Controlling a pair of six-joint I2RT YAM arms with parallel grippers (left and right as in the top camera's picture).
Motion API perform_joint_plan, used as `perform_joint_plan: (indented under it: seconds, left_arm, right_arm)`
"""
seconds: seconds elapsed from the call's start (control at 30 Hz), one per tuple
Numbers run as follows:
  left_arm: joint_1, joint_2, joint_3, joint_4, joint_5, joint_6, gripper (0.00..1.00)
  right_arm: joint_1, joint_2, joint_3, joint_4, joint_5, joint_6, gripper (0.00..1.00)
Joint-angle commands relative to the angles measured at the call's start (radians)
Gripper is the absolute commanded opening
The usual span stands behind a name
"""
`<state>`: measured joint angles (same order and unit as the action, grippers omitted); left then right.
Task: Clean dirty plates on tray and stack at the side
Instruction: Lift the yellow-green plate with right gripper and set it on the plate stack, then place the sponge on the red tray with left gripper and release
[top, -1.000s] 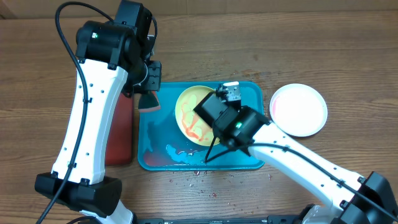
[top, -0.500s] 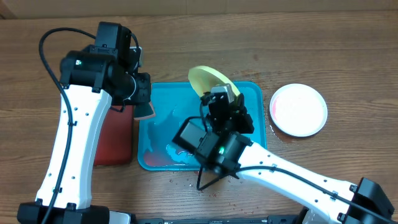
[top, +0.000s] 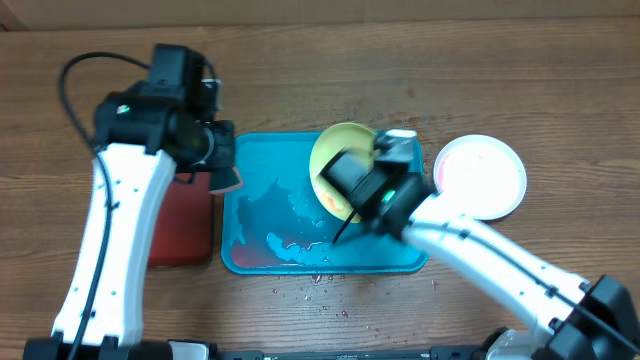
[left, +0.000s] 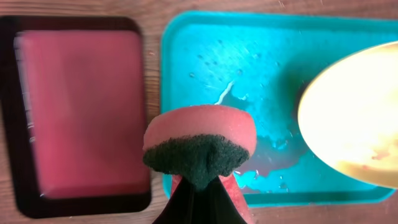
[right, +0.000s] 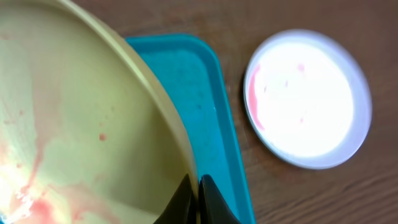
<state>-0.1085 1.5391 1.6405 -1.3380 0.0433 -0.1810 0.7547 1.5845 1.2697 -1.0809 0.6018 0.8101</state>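
My right gripper (right: 194, 196) is shut on the rim of the yellow-green plate (top: 338, 165), which is lifted and tilted over the right part of the turquoise tray (top: 265, 195); red sauce smears show on it in the right wrist view (right: 74, 143). My left gripper (left: 198, 199) is shut on a pink sponge with a dark green scrub pad (left: 199, 143), held above the tray's left edge (left: 180, 74). A white plate (top: 480, 176) with a red smear lies on the table right of the tray. The light blue plate is not in view.
A dark red tray (top: 180, 225) lies left of the turquoise tray, partly under my left arm. Red-tinted water puddles lie in the tray's front (top: 290, 245). Small crumbs lie on the wooden table before the tray (top: 310, 285).
My right arm has swung the tilted yellow-green plate rightward over the tray's right part. My left gripper with the sponge has stayed near the tray's left edge.
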Motion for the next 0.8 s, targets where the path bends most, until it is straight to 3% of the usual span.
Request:
perform_joint_plan:
  seconds: [0.0,0.1,0.33,0.47,0.67,0.77]
  left_arm:
    - [0.066,-0.085,0.004,-0.009,-0.060,0.002,0.04]
    - [0.109,-0.092,0.003,-0.041,-0.119,0.006,0.04]
    - [0.143,-0.088,-0.047,-0.014,-0.132,0.006,0.04]
    - [0.155,-0.088,-0.108,0.016,-0.132,0.006,0.04]
    - [0.155,-0.088,-0.185,0.054,-0.132,0.005,0.04]
    - [0.156,-0.088,-0.198,0.067,-0.132,0.005,0.04]
  right_arm:
    - [-0.239,-0.016,0.019,0.029,-0.409,-0.107,0.04]
    - [-0.497,-0.016,0.019,0.051,-0.609,-0.220,0.04]
    - [-0.917,-0.013,-0.029,0.062,-0.678,-0.341,0.04]
    - [-1.037,-0.012,-0.103,0.122,-0.671,-0.370,0.04]
    - [-1.074,-0.011,-0.220,0.219,-0.608,-0.362,0.04]
    - [-1.074,-0.011,-0.250,0.254,-0.607,-0.362,0.13]
